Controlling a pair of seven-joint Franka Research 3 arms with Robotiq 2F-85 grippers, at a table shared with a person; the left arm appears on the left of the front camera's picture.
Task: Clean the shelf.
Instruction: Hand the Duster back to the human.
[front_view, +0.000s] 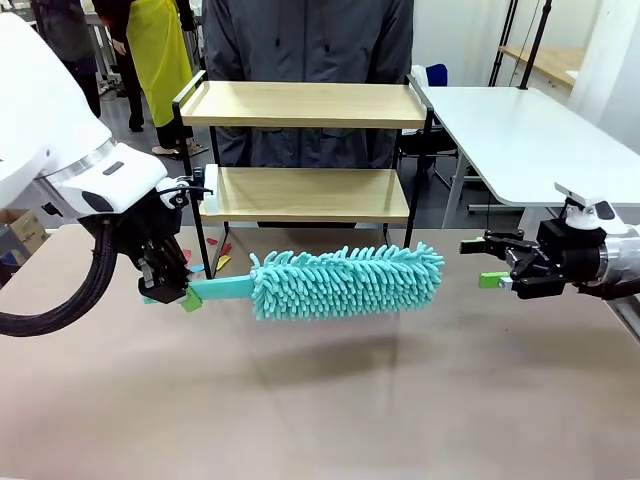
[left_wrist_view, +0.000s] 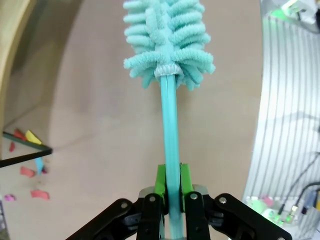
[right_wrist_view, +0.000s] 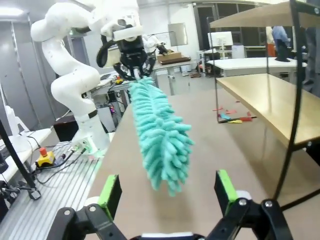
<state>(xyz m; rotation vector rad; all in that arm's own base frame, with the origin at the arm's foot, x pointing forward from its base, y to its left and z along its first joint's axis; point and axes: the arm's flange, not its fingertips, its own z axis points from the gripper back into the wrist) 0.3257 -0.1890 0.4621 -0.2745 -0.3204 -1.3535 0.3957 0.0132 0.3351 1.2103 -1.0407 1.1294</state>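
Note:
The shelf (front_view: 305, 105) stands at the table's far edge: two light wooden boards in a thin black frame, also at the right of the right wrist view (right_wrist_view: 270, 97). My left gripper (front_view: 170, 290) is shut on the flat handle of a teal fluffy duster (front_view: 345, 281) and holds it level above the table, in front of the lower board. In the left wrist view the handle (left_wrist_view: 171, 150) runs up between the green pads (left_wrist_view: 160, 182) to the fluffy head. My right gripper (front_view: 492, 263) hovers open at the right, fingers pointing at the duster's tip (right_wrist_view: 162, 140).
A person in a dark coat (front_view: 310, 40) stands behind the shelf. Small coloured paper scraps (front_view: 218, 258) lie on the table under the shelf's left side. A white table (front_view: 520, 130) stands at the back right. The brown tabletop (front_view: 330, 400) is bare in front.

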